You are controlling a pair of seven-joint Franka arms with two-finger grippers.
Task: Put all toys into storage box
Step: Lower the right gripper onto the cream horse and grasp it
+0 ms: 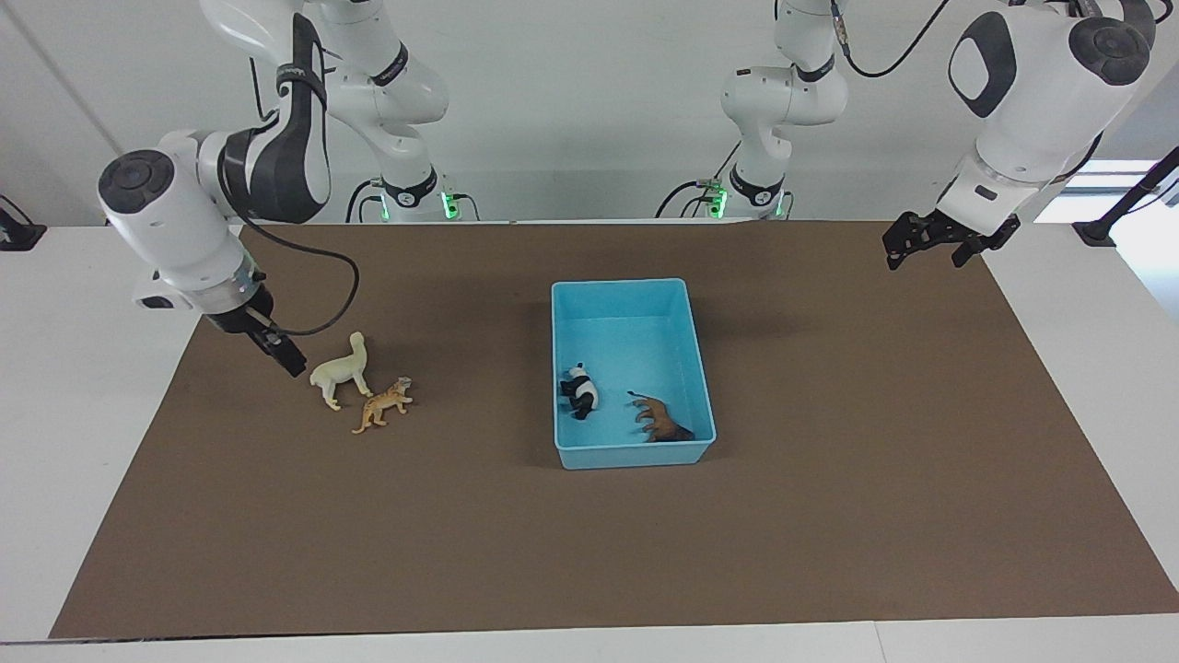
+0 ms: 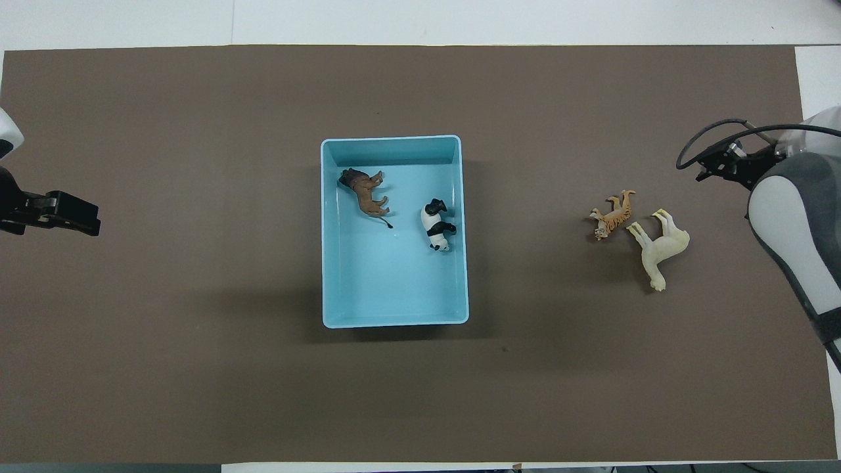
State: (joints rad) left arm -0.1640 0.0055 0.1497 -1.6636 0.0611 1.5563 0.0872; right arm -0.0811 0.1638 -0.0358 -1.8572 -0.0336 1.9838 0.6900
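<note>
The light blue storage box (image 1: 619, 284) (image 2: 394, 322) stands in the middle of the brown mat. In it lie the black-and-white panda (image 1: 580, 391) (image 2: 435, 226) and the brown lion (image 1: 661, 422) (image 2: 364, 194). The cream llama (image 1: 341, 373) (image 2: 660, 249) and the orange striped tiger (image 1: 382, 405) (image 2: 614, 217) lie side by side on the mat toward the right arm's end. My right gripper (image 1: 287, 357) (image 2: 708, 167) is raised near the llama, apart from it and holding nothing. My left gripper (image 1: 930, 249) (image 2: 82, 220) is open and empty, raised over the mat's edge at the left arm's end.
The brown mat (image 1: 589, 552) covers most of the white table. A black cable (image 1: 322, 276) loops from the right wrist above the llama.
</note>
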